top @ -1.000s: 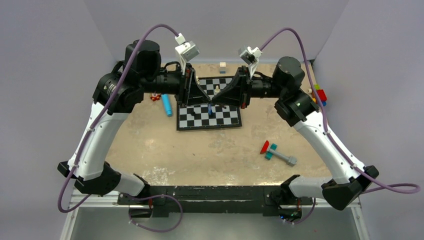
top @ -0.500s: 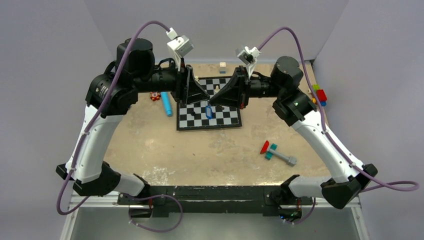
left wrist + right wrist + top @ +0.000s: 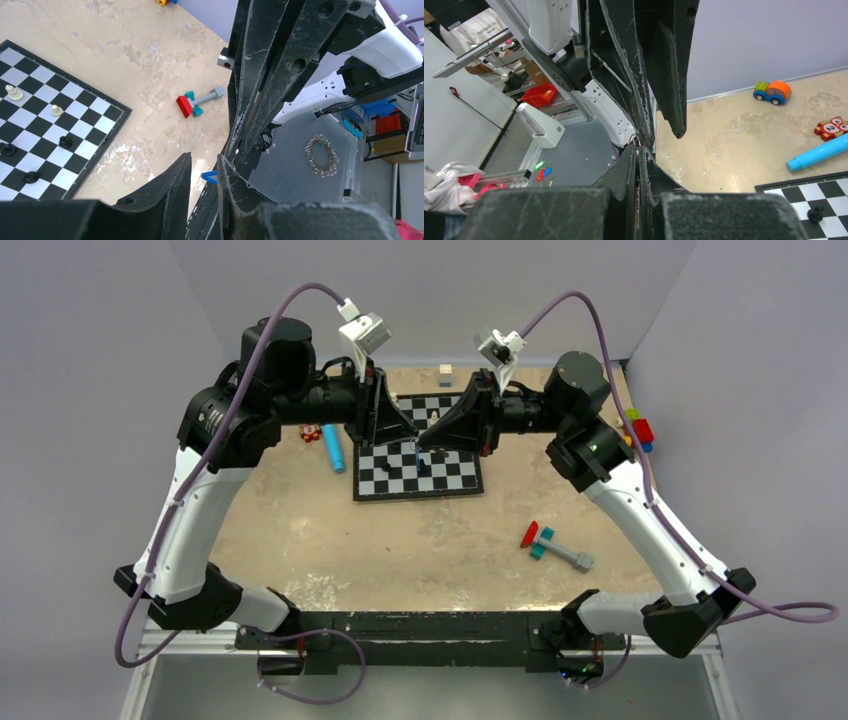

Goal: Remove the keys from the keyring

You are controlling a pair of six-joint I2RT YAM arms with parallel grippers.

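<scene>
Both grippers meet tip to tip in the air above the chessboard [image 3: 440, 478]. My right gripper [image 3: 428, 446] is shut, and a thin pale metal edge, which I take to be the keyring, shows between its pads [image 3: 638, 152]. The blue-headed key [image 3: 420, 464] hangs just under the tips. In the left wrist view a corner of the key's blue head [image 3: 210, 176] peeks out between my left gripper's jaws. The left gripper's jaws stand a narrow gap apart. It sits just left of the right gripper's tips [image 3: 410, 440]. Most of the ring is hidden.
Several chess pieces stand on the board. A light-blue cylinder [image 3: 333, 450] and a small red toy [image 3: 312, 433] lie left of it. The red-teal-grey toy [image 3: 555, 548] lies at the front right. Coloured blocks [image 3: 640, 430] sit at the right edge, and a small cube [image 3: 445, 372] at the back.
My left arm has drawn back slightly to the left and up. The key has swung and turned a little under the tips. The right arm has barely moved.
</scene>
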